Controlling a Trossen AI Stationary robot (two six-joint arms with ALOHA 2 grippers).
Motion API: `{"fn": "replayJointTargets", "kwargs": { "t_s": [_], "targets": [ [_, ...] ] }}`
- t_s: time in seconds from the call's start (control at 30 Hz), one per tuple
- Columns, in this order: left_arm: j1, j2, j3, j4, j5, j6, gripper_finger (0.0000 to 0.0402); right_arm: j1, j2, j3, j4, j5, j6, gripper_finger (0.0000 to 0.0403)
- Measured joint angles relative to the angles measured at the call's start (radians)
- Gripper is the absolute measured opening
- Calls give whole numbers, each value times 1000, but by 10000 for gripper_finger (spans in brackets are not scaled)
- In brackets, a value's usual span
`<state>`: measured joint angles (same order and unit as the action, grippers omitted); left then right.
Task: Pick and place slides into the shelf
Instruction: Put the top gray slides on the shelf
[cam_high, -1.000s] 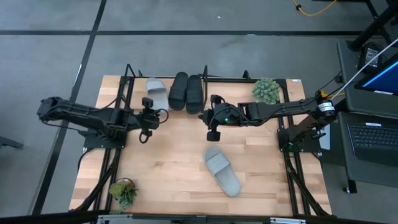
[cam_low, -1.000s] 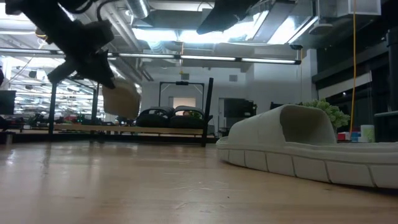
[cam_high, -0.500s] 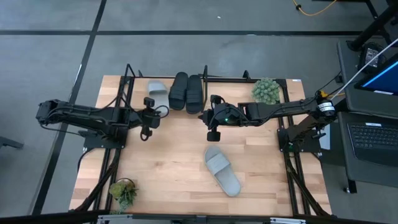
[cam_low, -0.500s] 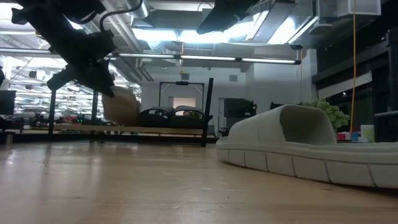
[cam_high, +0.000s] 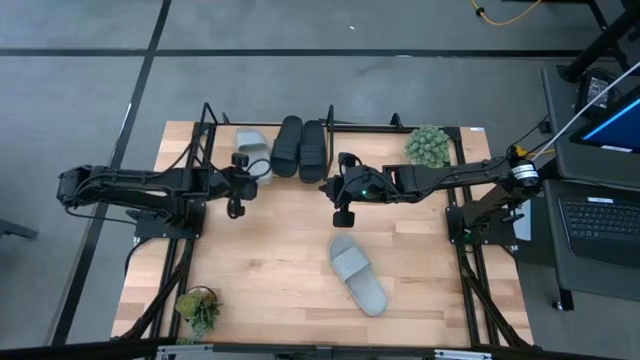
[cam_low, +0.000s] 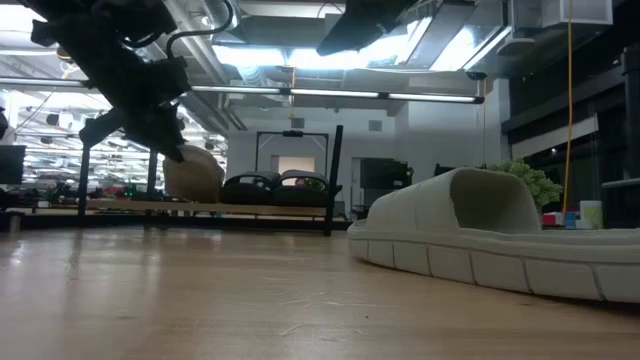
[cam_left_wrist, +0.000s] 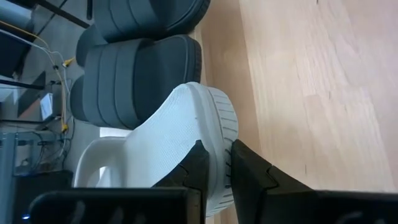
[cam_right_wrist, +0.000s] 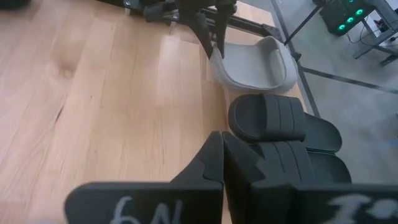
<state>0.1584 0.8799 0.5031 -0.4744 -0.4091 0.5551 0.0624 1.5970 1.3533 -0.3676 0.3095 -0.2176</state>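
Counting slides: four total, two black, two grey. Both black slides (cam_high: 300, 147) sit side by side on the shelf (cam_high: 206, 128) at the table's (cam_high: 280, 260) far edge. One grey slide (cam_high: 250, 148) is just left of them at the shelf, heel rim pinched between the left gripper's (cam_high: 238, 170) fingers (cam_left_wrist: 198, 167); whether its sole rests on the board, cannot tell. Second grey slide (cam_high: 357, 274) lies flat on the table, well apart from the shelf, near the front right. Right gripper (cam_high: 343, 203) hangs over mid-table just in front of the black pair, fingers (cam_right_wrist: 214, 158) pressed together, nothing between them. Two potted plants: one (cam_high: 428, 145) far right beside the shelf, one (cam_high: 198, 308) front left corner.
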Motion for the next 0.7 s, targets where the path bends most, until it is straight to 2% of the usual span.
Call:
{"fn": "replayJointTargets", "kwargs": {
  "t_s": [0.2, 0.33, 0.7],
  "targets": [
    [8, 0, 0, 18, 8, -10, 94, 0, 0, 0, -5, 0, 2, 0],
    [8, 0, 0, 18, 9, -77, 121, 0, 0, 0, -7, 0, 2, 0],
    [8, 0, 0, 14, 9, -150, 131, 0, 0, 0, -25, 0, 28, 0]
  ]
}}
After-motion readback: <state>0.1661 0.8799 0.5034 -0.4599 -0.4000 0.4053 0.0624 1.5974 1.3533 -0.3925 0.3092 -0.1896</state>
